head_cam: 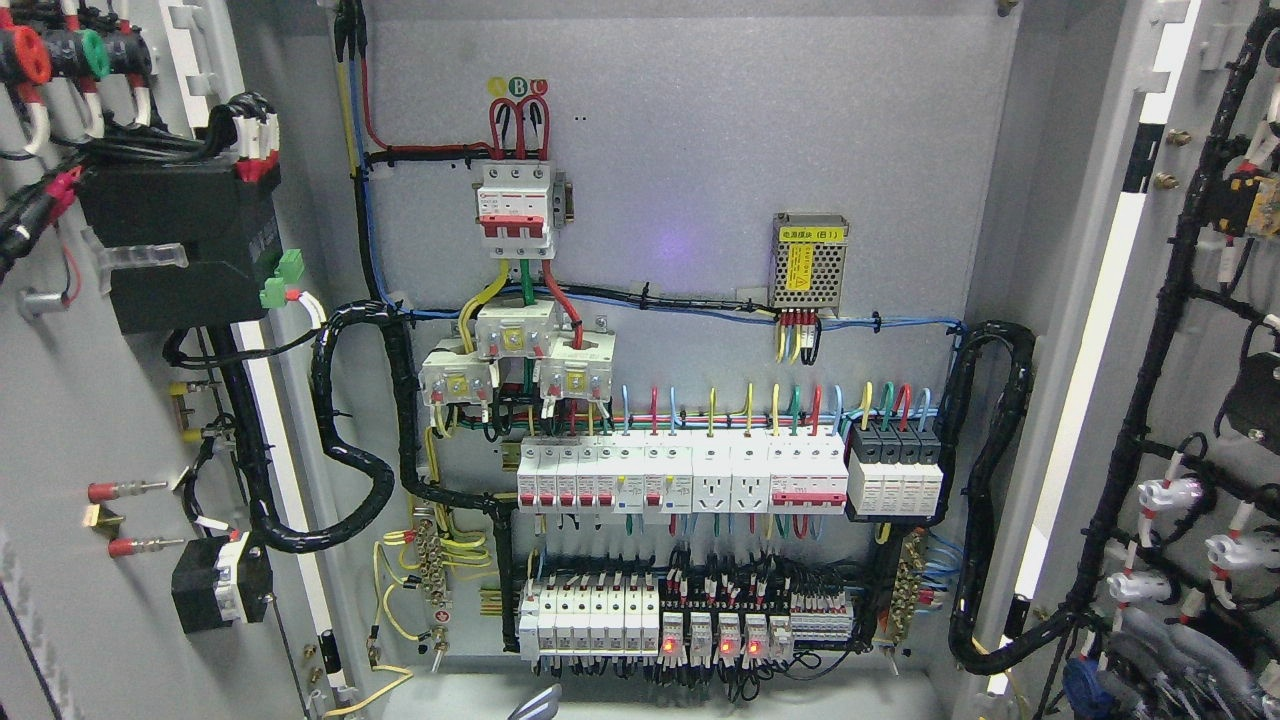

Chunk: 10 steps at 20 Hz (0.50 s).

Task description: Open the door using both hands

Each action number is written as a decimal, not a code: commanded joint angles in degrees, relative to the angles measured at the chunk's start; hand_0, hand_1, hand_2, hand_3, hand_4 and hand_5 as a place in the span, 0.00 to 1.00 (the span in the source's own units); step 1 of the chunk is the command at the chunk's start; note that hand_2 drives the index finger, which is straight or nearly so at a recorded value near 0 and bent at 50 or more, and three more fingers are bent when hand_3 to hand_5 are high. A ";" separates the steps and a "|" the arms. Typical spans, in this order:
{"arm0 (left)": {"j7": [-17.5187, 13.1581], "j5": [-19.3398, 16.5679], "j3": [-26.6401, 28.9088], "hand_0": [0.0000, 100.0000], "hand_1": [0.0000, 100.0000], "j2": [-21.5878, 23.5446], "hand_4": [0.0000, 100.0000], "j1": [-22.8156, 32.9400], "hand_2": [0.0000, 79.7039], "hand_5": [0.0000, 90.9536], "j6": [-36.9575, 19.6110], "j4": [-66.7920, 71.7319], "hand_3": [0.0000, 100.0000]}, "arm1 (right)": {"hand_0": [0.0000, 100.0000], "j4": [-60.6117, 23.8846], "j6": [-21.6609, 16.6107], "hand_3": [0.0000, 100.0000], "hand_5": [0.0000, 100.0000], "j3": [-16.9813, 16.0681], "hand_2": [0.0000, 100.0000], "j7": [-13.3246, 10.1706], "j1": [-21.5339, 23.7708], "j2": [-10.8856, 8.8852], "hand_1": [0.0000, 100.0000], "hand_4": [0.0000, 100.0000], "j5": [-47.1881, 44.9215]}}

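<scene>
1. Head view: an electrical cabinet stands wide open. The left door [90, 420] is swung out at the picture's left and the right door [1190, 400] at its right, so the inner faces of both show.
2. The grey back panel [700, 150] fills the middle. High on it sits a red-and-white main breaker [515, 205]; to its right, well apart, is a small perforated power supply [810, 260] with a yellow label.
3. Below them a row of white breakers [680, 478] runs across the panel, ending at a black module block [895, 470]. A second, lower row [690, 620] carries small relays with red lights lit.
4. Black wrapped cable looms [345, 470] curve from the panel to each door. The left door's inner face carries a black box [175, 240] and coloured lamp backs near the top.
5. At the bottom edge, just left of the middle, a small grey-blue tip [540, 703] shows; whether it belongs to a robot hand I cannot tell, but grey robot fingers show at the bottom right corner.
</scene>
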 commanded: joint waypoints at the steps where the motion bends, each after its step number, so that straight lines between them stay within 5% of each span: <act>1: 0.12 1.79 3.23 0.00 0.00 -0.04 0.00 2.16 0.00 0.00 -1.20 -1.22 0.00 | 0.00 0.05 -0.01 0.00 0.00 -1.90 0.00 -0.03 1.11 -0.69 0.00 0.00 -0.23; 10: 0.12 6.44 5.95 0.00 0.00 -1.27 0.00 3.22 0.00 0.00 -1.56 -1.13 0.00 | 0.00 0.84 0.08 0.00 0.00 -1.99 0.00 -0.11 1.20 -0.52 0.00 0.00 -0.85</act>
